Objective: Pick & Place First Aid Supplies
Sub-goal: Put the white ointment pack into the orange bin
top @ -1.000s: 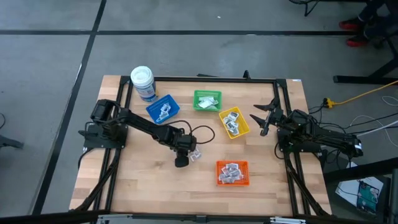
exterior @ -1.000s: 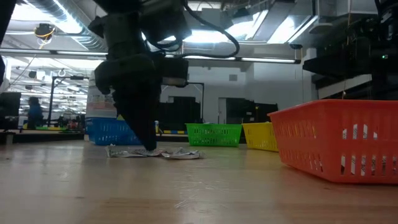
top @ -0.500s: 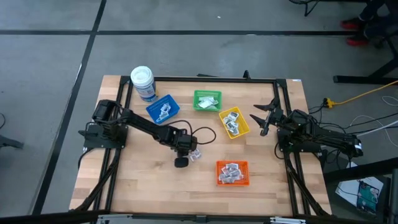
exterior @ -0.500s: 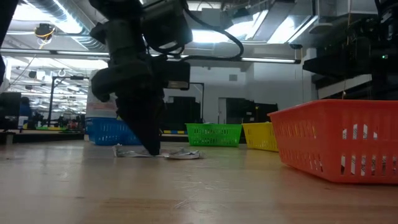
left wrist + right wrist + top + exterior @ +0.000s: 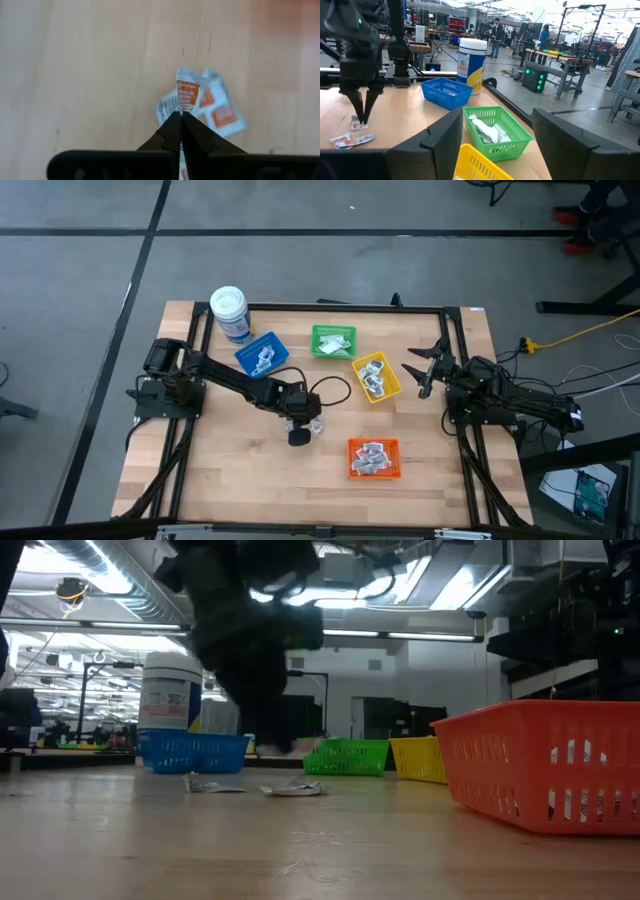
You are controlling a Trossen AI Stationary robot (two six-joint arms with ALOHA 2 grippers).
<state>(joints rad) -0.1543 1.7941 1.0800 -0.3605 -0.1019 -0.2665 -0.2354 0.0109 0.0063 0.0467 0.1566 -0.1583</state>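
**Left arm has a packet pinched, a few still loose on the wood**

The left gripper [image 5: 299, 436] hangs near the middle of the surface [image 5: 220, 480], its jaws clenched on one small packet [image 5: 187, 95] with an orange label, gripped by its lower edge and lifted clear of the wood. Two or three more packets [image 5: 220, 112] lie loose right beneath it, overlapping, and they show flat on the boards in the low view [image 5: 255, 786].

All four bins already hold packets: the blue bin [image 5: 262, 355] at 11 o'clock from the gripper, the green bin [image 5: 333, 341] at 1 o'clock, the yellow bin [image 5: 377, 376] at 2 o'clock, the orange bin [image 5: 374, 458] at 4 o'clock. So my read is that the job is mostly done, with this packet and the small loose pile still to go.

The right gripper [image 5: 420, 370] waits at the 3 o'clock edge, jaws spread, holding nothing.

Hard to make out: the exact count of loose packets, their print, which bin this one belongs in, and the left gripper in the low view, a dark blur.
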